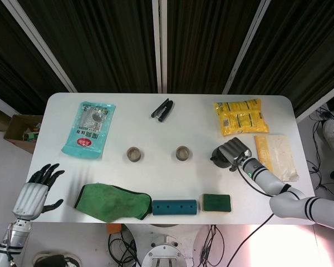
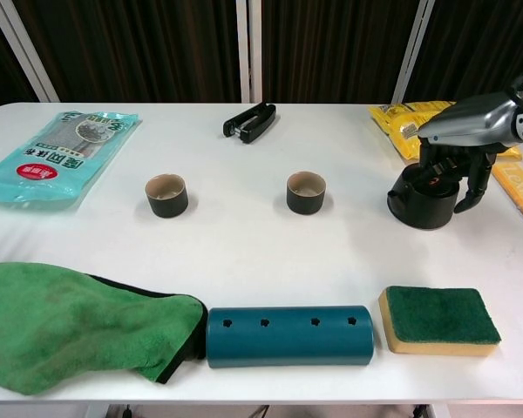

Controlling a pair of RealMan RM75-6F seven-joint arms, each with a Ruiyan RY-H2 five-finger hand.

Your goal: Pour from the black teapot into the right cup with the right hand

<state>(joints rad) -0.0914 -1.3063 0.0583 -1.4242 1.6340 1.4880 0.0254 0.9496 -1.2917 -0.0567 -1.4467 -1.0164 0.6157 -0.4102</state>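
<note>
Bright, even overhead light; sharp.

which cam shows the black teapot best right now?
Chest view: the black teapot shows side-on, body clear, with the right hand over its top. In the head view the hand covers much of the teapot; only its left edge shows.

A matt black teapot (image 2: pixel 424 200) stands on the smooth white counter (image 2: pixel 244 252); nearby lie a fuzzy green cloth (image 2: pixel 65 322), rough-topped green sponge (image 2: pixel 439 319) and glossy teal plastic packet (image 2: pixel 59 155).
</note>
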